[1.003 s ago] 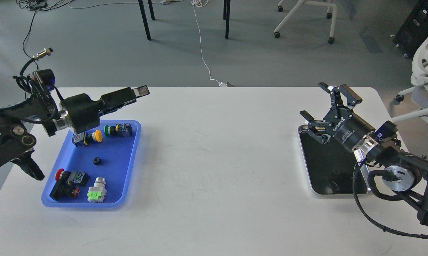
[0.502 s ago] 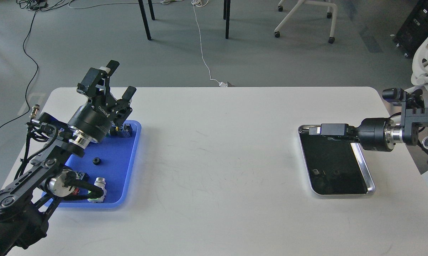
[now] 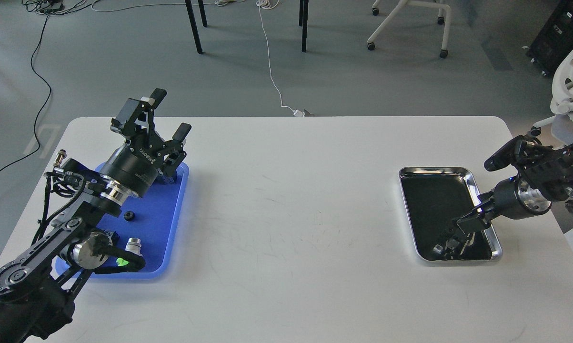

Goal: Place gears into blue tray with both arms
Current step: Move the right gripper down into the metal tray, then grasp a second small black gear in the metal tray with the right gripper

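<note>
One small black gear (image 3: pixel 129 216) lies in the middle of the blue tray (image 3: pixel 160 224) at the table's left. My left gripper (image 3: pixel 168 116) hangs open and empty above the tray's far end. At the table's right, my right gripper (image 3: pixel 449 242) reaches down toward the middle of the black tray's near part. Its dark fingers cannot be told apart against the black floor. A small dim object (image 3: pixel 437 248) sits by the fingertips; I cannot tell what it is or whether it is gripped.
Push-button switches lie in the blue tray, among them a white and green one (image 3: pixel 132 247); my left arm hides others. The white table (image 3: pixel 291 200) spreads between the two trays. Chairs and cables are on the floor beyond the far edge.
My right gripper has swung from level over the black tray's far end down toward the middle of its near part. The left gripper has shifted slightly right, still open.
</note>
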Robot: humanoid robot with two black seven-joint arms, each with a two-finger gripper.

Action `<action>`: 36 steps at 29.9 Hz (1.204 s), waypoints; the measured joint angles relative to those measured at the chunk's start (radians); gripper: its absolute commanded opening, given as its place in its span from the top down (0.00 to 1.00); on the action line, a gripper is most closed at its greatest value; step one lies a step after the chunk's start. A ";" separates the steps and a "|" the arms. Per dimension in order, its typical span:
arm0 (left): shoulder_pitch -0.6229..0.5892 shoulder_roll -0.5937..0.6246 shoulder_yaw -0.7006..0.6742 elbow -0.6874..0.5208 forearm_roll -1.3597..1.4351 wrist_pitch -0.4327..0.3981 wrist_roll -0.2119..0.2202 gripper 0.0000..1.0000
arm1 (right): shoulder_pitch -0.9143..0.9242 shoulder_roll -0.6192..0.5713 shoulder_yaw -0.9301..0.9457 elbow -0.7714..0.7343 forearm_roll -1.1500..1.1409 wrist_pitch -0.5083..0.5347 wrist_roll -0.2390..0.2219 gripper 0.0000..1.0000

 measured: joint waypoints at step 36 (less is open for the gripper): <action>0.000 0.005 0.001 -0.001 0.000 -0.002 0.010 0.02 | -0.019 0.038 -0.044 0.053 0.015 -0.006 0.000 0.63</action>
